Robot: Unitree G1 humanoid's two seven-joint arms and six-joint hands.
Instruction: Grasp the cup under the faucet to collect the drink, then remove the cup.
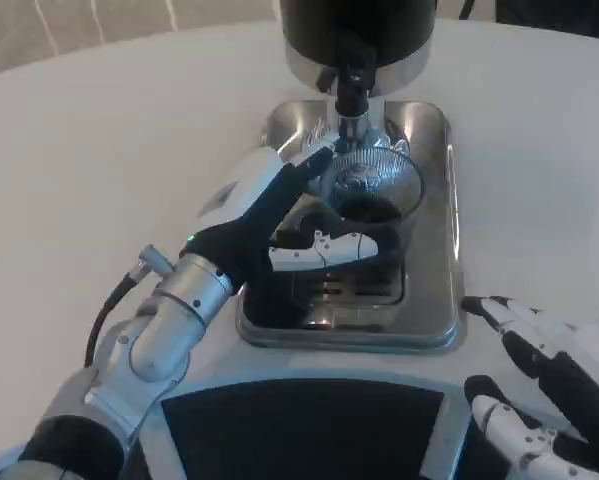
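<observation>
A clear plastic cup [377,190] with dark drink in its bottom is held above the steel drip tray [434,300], right under the black faucet [352,88] of the dispenser [357,35]. My left hand [279,215] wraps around the cup from the left, its thumb across the cup's front and its fingers up along the far side. My right hand [539,385] hovers above the table at the lower right, fingers apart, holding nothing.
The drip tray has a slotted grate [344,290] in front of the cup. My own dark body shows at the table's near edge. White tabletop [99,180] spreads to the left and right of the tray.
</observation>
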